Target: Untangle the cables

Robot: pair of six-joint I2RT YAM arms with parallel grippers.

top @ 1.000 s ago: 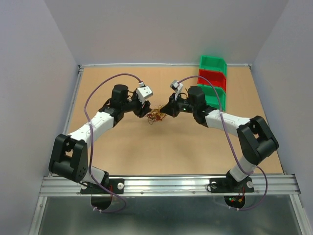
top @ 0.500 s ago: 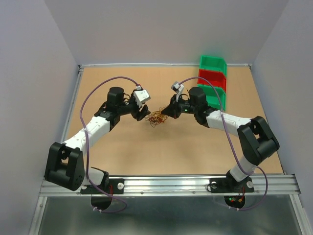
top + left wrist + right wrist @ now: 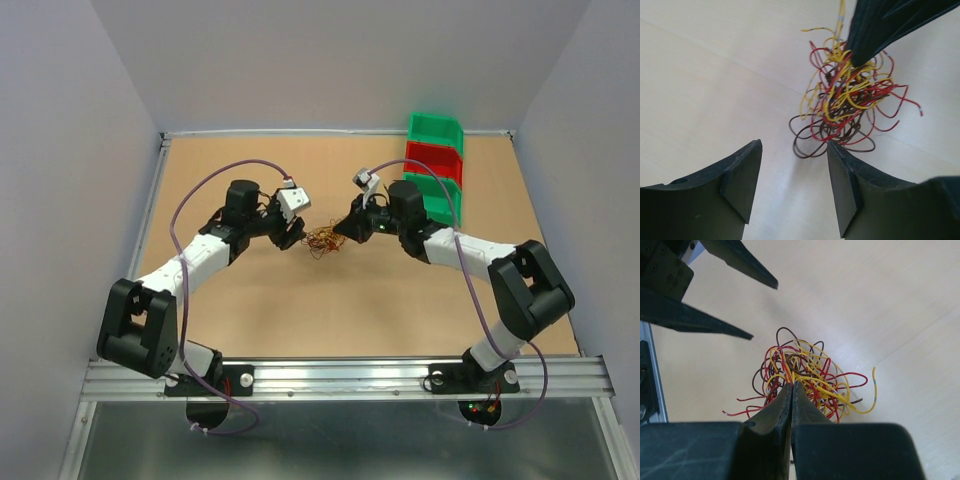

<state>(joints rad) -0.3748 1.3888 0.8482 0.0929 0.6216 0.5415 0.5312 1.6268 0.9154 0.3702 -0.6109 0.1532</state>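
Pinching cables [image 3: 802, 374] w/ right gripper [image 3: 791, 385] | left gripper [image 3: 794, 146] spread, cables just beyond its tips

Tan table [image 3: 300, 310], tangled cables [image 3: 322, 241] near its centre, green and red bins [image 3: 437, 162] far right.

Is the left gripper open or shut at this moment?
Open. The left gripper holds its fingers wide apart, bare table between them; the cables lie just beyond.

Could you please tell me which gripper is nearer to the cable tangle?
Right. The right gripper is shut on the cable tangle; the left gripper is open just short of it, gripping nothing.
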